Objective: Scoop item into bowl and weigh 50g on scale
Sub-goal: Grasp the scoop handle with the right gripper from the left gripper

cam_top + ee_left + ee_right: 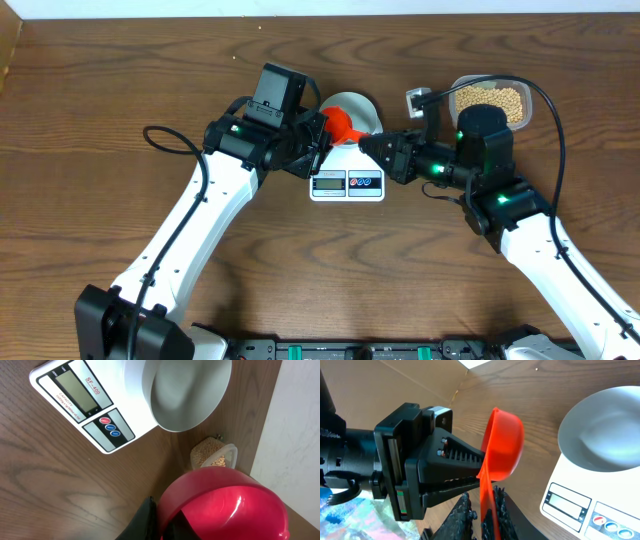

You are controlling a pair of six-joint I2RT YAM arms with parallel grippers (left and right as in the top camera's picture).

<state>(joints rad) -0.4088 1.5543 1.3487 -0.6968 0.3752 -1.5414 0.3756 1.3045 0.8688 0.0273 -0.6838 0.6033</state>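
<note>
Brown wooden table (100,90), a red scoop (340,124) between two arms.
Overhead: the bowl (352,104) sits on the scale (347,185); beans (495,98) lie in a clear tub (526,92) to its right. Left wrist: the scoop's cup shows beneath the bowl. Right wrist: the left gripper (478,467) is clamped on the rim of the scoop's cup; the right gripper (482,515) flanks the handle closely, grip unclear.

I see the white scale (347,184) flat on the desk (100,80), pale bowl (362,106) empty on its platform. Beans (490,100) fill the clear tub (500,81), right of the scale.
</note>
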